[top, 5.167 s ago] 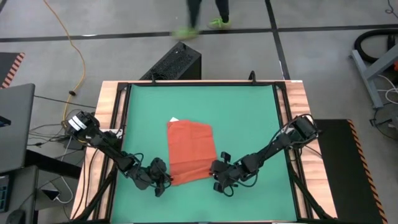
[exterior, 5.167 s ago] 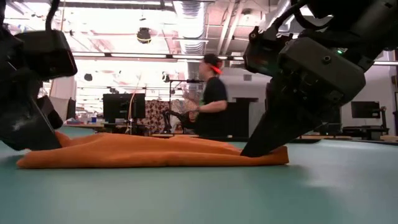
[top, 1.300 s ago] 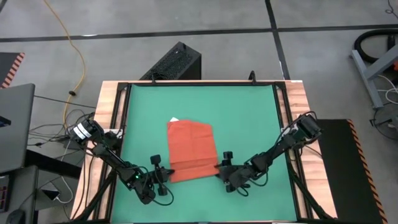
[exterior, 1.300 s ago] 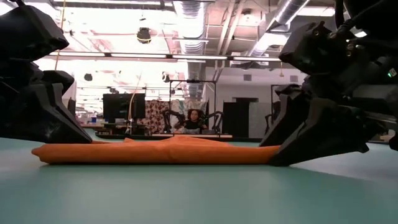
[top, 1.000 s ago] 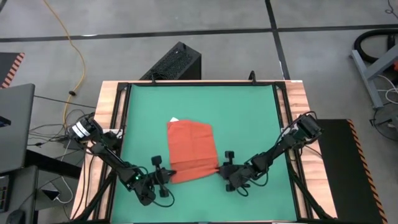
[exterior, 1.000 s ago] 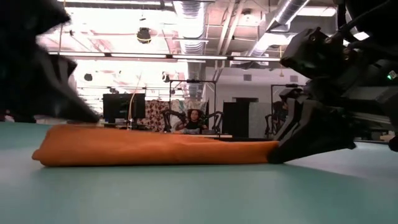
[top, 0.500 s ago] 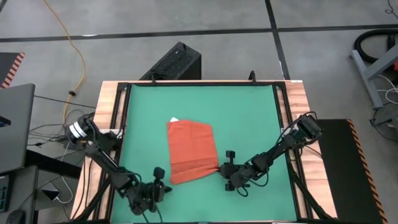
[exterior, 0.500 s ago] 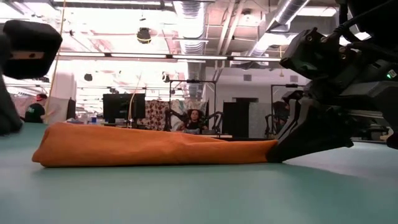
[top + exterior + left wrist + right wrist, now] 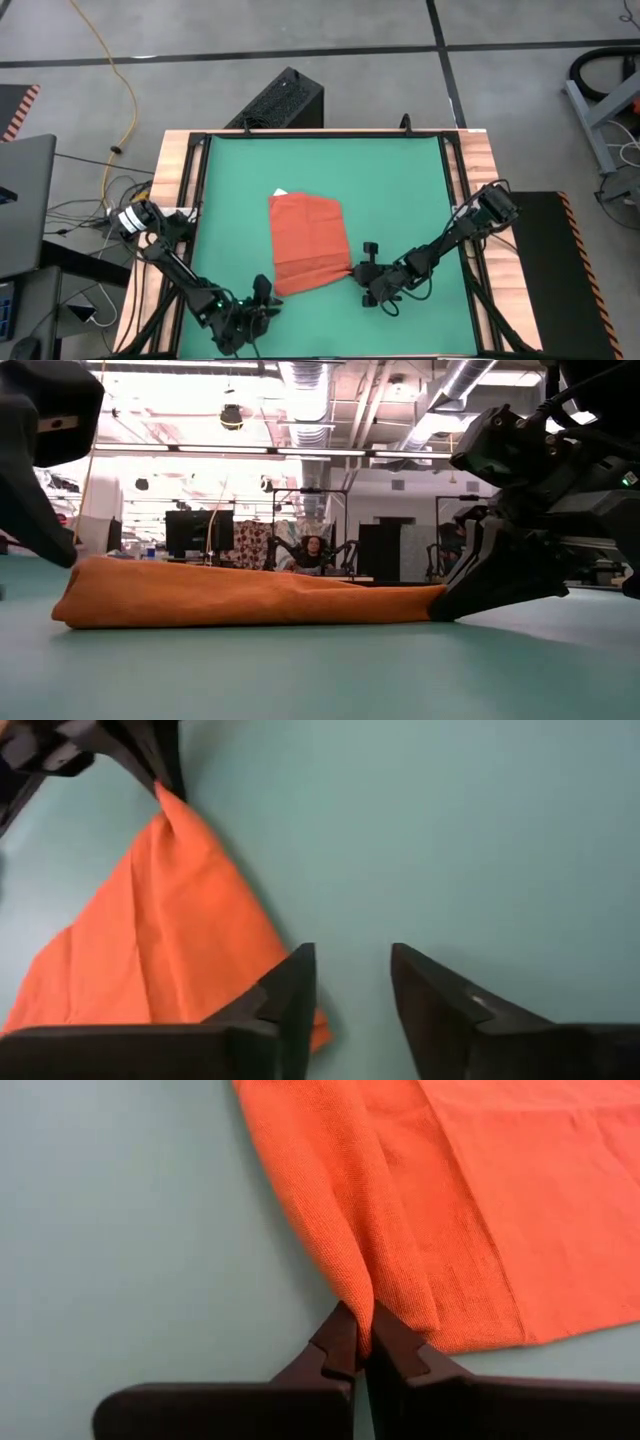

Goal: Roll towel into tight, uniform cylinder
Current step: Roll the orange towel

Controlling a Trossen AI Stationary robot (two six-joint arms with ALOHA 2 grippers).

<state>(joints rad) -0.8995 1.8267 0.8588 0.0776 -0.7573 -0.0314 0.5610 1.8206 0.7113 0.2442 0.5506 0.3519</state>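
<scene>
The orange-red towel [image 9: 308, 245] lies on the green mat [image 9: 400, 190], with its white tag [image 9: 279, 192] at the far left corner. Its near left end [image 9: 90, 592] stands thicker than the right end. My left gripper [image 9: 350, 990] is open over bare mat, just off the towel's near left corner [image 9: 250, 970]. In the high view the left gripper [image 9: 262, 295] is near the table's front edge. My right gripper [image 9: 362, 1342] is shut on the towel's near right corner and also shows in the high view [image 9: 354, 270]. My left gripper has bare mat between its fingers; whether one finger [image 9: 290, 995] brushes the towel's corner I cannot tell. My right gripper pinches a gathered fold at the towel's near right corner [image 9: 358, 1305] between its two fingertips. It comes low from the table's right, slanting down. The corner tapers to a point [image 9: 425, 598] at the mat.
A wooden frame [image 9: 480, 180] edges the table. A black box [image 9: 285, 100] stands beyond the far edge and a laptop [image 9: 25, 200] to the left. A person [image 9: 315, 553] sits far back in the room. Bare mat lies to the far side and both sides of the towel.
My left gripper has let go of the towel's near left corner, opened, and drawn back toward the table's near edge. The towel's near left end stays bunched up thicker than before. My right gripper has kept its hold but shifted a little.
</scene>
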